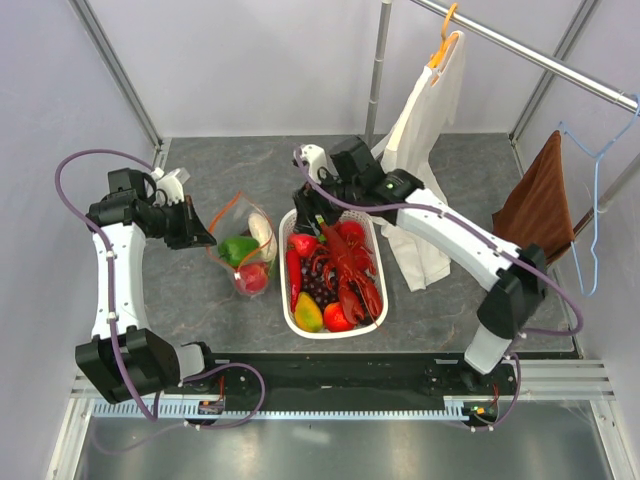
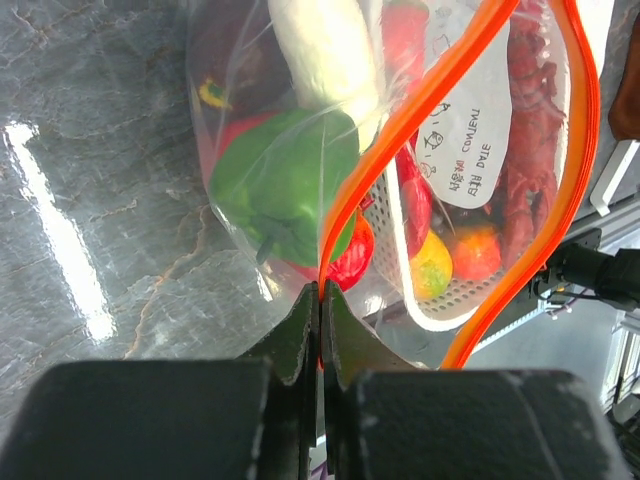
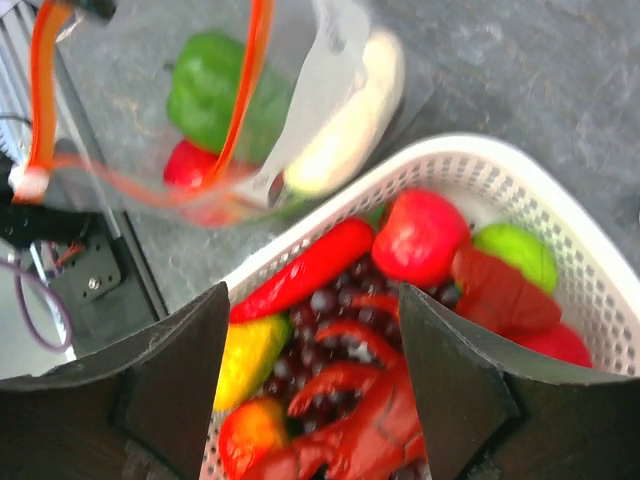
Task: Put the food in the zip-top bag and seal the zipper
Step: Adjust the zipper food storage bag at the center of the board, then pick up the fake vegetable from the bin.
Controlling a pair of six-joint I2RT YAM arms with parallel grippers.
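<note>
Nearest the bases, the white basket (image 1: 330, 333) holds the lobster (image 1: 350, 268), grapes (image 3: 340, 300) and other pieces not yet bagged. At its 9 o'clock lies the zip-top bag (image 1: 245, 250), with a green pepper (image 2: 280, 180) and radish (image 2: 325, 50) inside. At the bag's 10 o'clock the left gripper (image 2: 320, 300) pinches the zipper (image 2: 400, 120), lifting the mouth. Farthest, at the basket's 12 o'clock, the right gripper (image 3: 312, 310) hangs spread and empty. The thin strip may slip from that pinch, collapsing the mouth. The sprawling lobster may also snag on the rim.

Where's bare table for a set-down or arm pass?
Free: table behind bag and basket; nearside of bag, beside left arm; between basket and right arm. Crowded: bag-basket gap, left gripper pinching the bag, right gripper over the basket's far end.
</note>
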